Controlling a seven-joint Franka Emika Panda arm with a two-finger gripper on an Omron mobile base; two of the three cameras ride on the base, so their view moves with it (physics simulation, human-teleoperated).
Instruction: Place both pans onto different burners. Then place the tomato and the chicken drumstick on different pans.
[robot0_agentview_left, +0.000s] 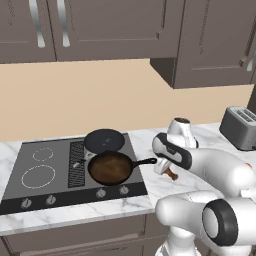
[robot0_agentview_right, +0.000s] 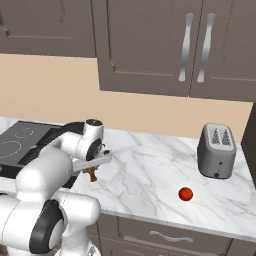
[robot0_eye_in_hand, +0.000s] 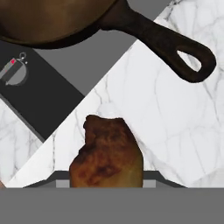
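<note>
My gripper (robot0_agentview_left: 166, 170) is shut on the chicken drumstick (robot0_eye_in_hand: 107, 157), whose thick meaty end (robot0_agentview_left: 172, 175) sticks out below the hand. It hangs over the marble counter just right of the cooktop (robot0_agentview_left: 60, 197), near the brown pan's handle (robot0_eye_in_hand: 175, 48). The glossy brown pan (robot0_agentview_left: 110, 167) sits on the front right burner. Behind it, the flat black skillet (robot0_agentview_left: 104, 140) rests on the rear right burner. Two left burners (robot0_agentview_left: 38, 176) are bare. The red tomato (robot0_agentview_right: 185, 194) lies on the counter far to the right, near the front edge.
A grey toaster (robot0_agentview_right: 216, 150) stands at the back right of the counter. Knobs (robot0_agentview_left: 101, 193) line the cooktop's front strip. Wall cabinets (robot0_agentview_left: 115, 30) hang above. Open marble (robot0_agentview_right: 145, 170) lies between the hand and the tomato.
</note>
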